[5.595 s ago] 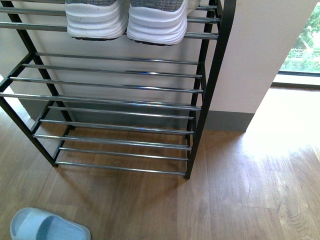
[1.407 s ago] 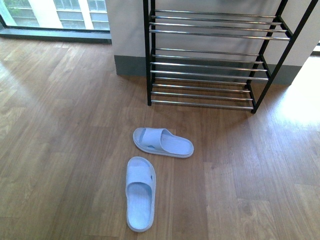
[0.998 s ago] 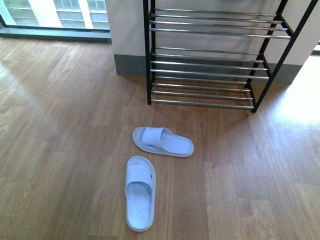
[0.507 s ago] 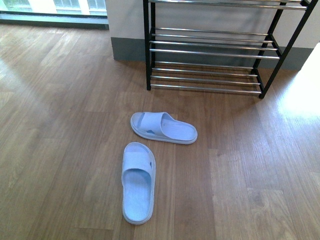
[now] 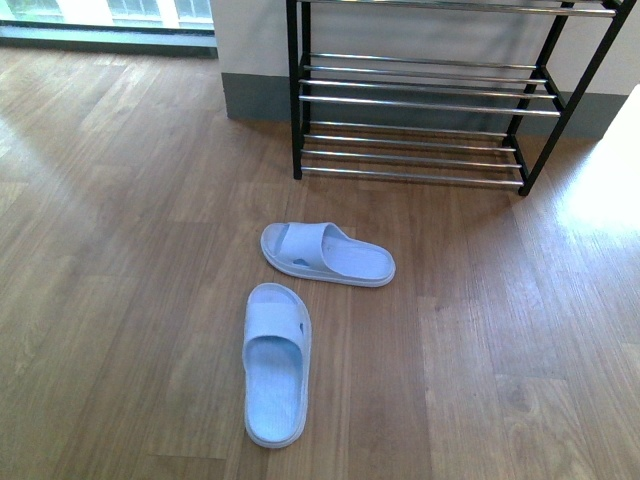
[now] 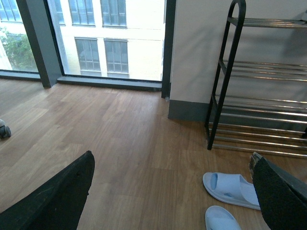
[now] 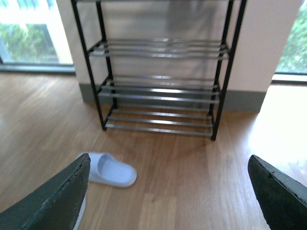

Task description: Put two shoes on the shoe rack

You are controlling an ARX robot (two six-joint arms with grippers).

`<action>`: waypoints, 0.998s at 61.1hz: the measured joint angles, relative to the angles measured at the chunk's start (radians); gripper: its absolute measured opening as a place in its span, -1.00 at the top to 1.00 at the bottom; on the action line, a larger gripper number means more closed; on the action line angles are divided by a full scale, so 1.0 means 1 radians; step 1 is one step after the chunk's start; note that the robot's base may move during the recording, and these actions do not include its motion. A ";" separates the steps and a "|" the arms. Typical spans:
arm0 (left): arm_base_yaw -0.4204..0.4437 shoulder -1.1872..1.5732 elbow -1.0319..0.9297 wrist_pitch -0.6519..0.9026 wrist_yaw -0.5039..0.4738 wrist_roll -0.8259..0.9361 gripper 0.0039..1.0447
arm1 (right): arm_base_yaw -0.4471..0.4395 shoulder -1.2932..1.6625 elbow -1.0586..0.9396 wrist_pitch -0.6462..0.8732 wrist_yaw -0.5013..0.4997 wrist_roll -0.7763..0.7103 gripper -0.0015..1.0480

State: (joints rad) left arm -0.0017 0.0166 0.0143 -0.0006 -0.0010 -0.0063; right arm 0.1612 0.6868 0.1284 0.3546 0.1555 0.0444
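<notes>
Two pale blue slides lie on the wooden floor in front of the shoe rack point(image 5: 415, 100). One slide point(image 5: 327, 254) lies crosswise nearer the rack; the other slide point(image 5: 276, 363) lies lengthwise closer to me. Neither arm shows in the front view. My left gripper point(image 6: 171, 158) is open above the floor, with the crosswise slide point(image 6: 230, 189) and the tip of the other slide point(image 6: 220, 220) by its right finger point(image 6: 280, 196). My right gripper point(image 7: 169, 160) is open and empty, with a slide point(image 7: 112, 170) near one finger point(image 7: 57, 201). The rack point(image 7: 163, 86) stands beyond it.
The rack point(image 6: 259, 96) backs onto a pale wall with a grey skirting board point(image 5: 255, 98). Floor-length windows point(image 6: 100, 38) run along the left. A small grey object point(image 6: 3, 129) sits at the floor's left edge in the left wrist view.
The front view has drawn back from the rack, where sneakers sat on an upper shelf, to the floor with both slides. Over the last half second my right gripper has moved.
</notes>
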 joint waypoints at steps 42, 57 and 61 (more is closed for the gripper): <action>0.000 0.000 0.000 0.000 0.000 0.000 -0.83 | 0.269 1.830 0.973 0.291 0.035 0.029 -0.82; 0.000 0.000 0.000 0.000 0.000 0.000 -0.83 | 0.256 2.118 1.197 0.279 -0.039 -0.016 -0.82; 0.000 0.000 0.000 0.000 0.000 0.000 -0.83 | 0.249 2.170 1.237 0.278 -0.048 -0.023 -0.82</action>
State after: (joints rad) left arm -0.0017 0.0166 0.0143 -0.0006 -0.0006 -0.0063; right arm 0.4107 2.8571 1.3651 0.6331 0.1070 0.0219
